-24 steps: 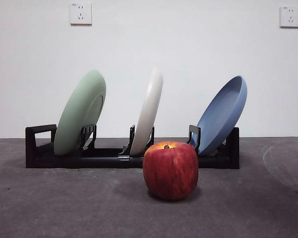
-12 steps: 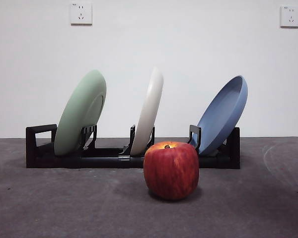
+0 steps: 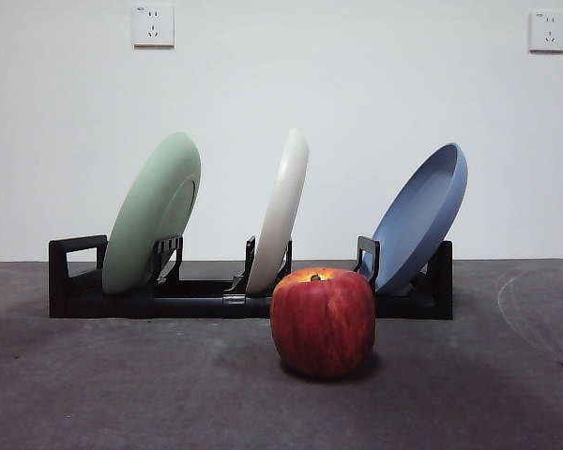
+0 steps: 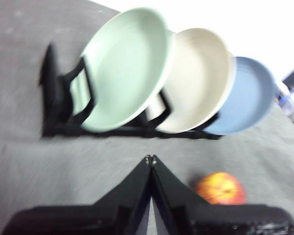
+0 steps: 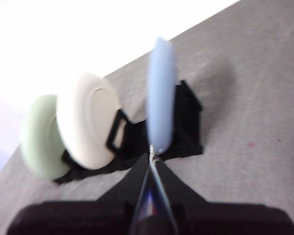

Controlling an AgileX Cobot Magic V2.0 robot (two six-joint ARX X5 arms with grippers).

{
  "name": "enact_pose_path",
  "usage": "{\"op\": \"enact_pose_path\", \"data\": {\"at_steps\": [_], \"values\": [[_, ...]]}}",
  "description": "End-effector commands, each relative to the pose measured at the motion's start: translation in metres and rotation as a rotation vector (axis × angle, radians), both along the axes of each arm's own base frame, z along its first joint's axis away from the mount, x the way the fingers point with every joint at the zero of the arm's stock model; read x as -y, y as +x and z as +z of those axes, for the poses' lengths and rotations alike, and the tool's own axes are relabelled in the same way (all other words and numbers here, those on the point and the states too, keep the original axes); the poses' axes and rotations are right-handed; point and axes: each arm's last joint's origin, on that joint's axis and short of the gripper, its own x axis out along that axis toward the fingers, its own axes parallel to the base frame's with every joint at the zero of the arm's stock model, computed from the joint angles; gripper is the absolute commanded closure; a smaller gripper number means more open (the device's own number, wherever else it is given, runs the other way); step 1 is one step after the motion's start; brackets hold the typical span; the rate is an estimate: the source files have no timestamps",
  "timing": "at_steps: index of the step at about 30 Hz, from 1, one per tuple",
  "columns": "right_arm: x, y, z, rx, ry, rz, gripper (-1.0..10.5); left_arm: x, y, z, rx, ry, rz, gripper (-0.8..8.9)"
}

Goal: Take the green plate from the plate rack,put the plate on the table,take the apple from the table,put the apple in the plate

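The green plate [image 3: 152, 214] leans in the left slot of the black plate rack [image 3: 75, 281]. It also shows in the left wrist view [image 4: 125, 68] and the right wrist view [image 5: 39, 137]. The red apple [image 3: 322, 322] stands on the dark grey table [image 3: 122, 394] in front of the rack; it also shows in the left wrist view [image 4: 221, 188]. My left gripper [image 4: 150, 159] is shut and empty, above the table short of the rack. My right gripper [image 5: 151, 156] is shut and empty, facing the rack's blue-plate end. Neither arm shows in the front view.
A cream-white plate [image 3: 280, 214] stands in the rack's middle slot and a blue plate [image 3: 420, 217] leans at its right end. A white wall with two sockets [image 3: 152, 25] rises behind the table.
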Motion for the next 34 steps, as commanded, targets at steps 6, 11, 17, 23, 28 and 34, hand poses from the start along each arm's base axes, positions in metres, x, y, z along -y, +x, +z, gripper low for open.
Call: {"op": "enact_pose_path", "data": {"at_steps": [6, 11, 17, 23, 28, 34], "values": [[-0.006, 0.025, 0.103, 0.061, -0.083, 0.284, 9.5, 0.003, 0.013, 0.102, 0.04, 0.061, -0.167, 8.18], [-0.008, 0.038, 0.162, 0.094, -0.074, 0.429, 9.5, 0.004, 0.02, 0.165, 0.074, 0.102, -0.251, 8.18], [-0.008, 0.048, 0.202, 0.073, -0.137, 0.456, 9.4, 0.004, 0.021, 0.221, 0.12, 0.167, -0.278, 8.18], [-0.008, 0.052, 0.221, 0.066, -0.184, 0.478, 9.1, 0.004, 0.024, 0.246, 0.137, 0.185, -0.284, 8.06], [-0.012, 0.059, 0.226, 0.063, -0.184, 0.496, 5.1, 0.003, 0.036, 0.245, 0.101, 0.178, -0.252, 3.79], [-0.027, 0.073, 0.219, 0.008, -0.208, 0.515, 4.3, 0.009, 0.075, 0.232, 0.005, 0.189, -0.241, 3.06]]}}
